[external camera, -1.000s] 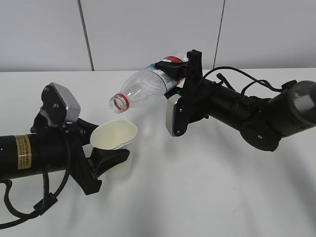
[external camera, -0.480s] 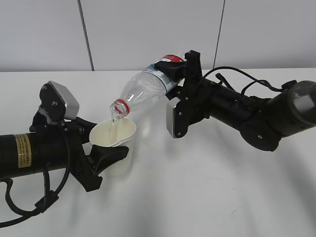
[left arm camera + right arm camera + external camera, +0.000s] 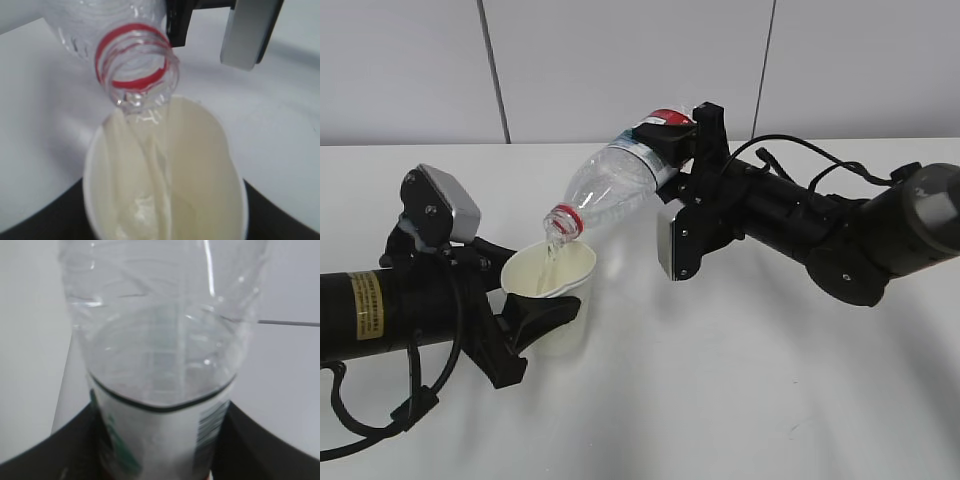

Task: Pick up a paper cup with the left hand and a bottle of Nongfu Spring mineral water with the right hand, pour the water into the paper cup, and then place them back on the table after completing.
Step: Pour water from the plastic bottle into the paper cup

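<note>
The paper cup (image 3: 552,285) is off-white, and my left gripper (image 3: 542,312) is shut on it, its black fingers (image 3: 42,217) on both sides of the cup wall (image 3: 200,170). My right gripper (image 3: 670,145) is shut on the clear Nongfu Spring bottle (image 3: 615,180) at its labelled end (image 3: 160,440). The bottle is tipped neck-down to the left. Its open mouth with a red ring (image 3: 137,60) hangs just above the cup's rim. A thin stream of water (image 3: 150,150) runs from the mouth into the cup, where a little water pools.
The white table (image 3: 740,380) stretches under both arms. A grey panelled wall (image 3: 620,60) stands behind it. The right arm's pale rectangular plate (image 3: 672,238) hangs just right of the cup.
The bottle has tipped further down and its mouth has dropped to the cup's rim. Water now flows into the cup. The left arm shifted slightly.
</note>
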Robot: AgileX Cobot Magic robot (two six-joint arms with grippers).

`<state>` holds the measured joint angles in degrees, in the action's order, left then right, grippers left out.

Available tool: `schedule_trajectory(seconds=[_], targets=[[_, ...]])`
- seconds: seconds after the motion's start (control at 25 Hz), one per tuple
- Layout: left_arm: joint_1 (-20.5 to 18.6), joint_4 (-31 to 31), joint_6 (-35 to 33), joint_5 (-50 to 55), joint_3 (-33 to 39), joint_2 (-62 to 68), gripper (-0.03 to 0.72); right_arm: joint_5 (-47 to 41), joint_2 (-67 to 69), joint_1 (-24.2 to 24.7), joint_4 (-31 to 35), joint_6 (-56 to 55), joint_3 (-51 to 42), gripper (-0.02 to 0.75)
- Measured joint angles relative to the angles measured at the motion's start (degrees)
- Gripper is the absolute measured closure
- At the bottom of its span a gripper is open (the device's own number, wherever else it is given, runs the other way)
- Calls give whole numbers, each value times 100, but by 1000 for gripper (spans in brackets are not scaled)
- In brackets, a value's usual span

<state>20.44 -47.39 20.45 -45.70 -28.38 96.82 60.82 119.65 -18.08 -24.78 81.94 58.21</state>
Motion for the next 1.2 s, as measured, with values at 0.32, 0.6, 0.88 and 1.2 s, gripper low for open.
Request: schedule_trajectory(seconds=[0.32,0.6,0.88,1.2], targets=[[0,0,0,0,0,0,272,10,0,0,0,109,0,349],[0,0,0,6,0,0,272,10,0,0,12,118,0,349],[0,0,0,15,0,0,272,21,0,0,12,129,0,350],[0,0,0,34,0,0,275,21,0,0,12,164,3,350]])
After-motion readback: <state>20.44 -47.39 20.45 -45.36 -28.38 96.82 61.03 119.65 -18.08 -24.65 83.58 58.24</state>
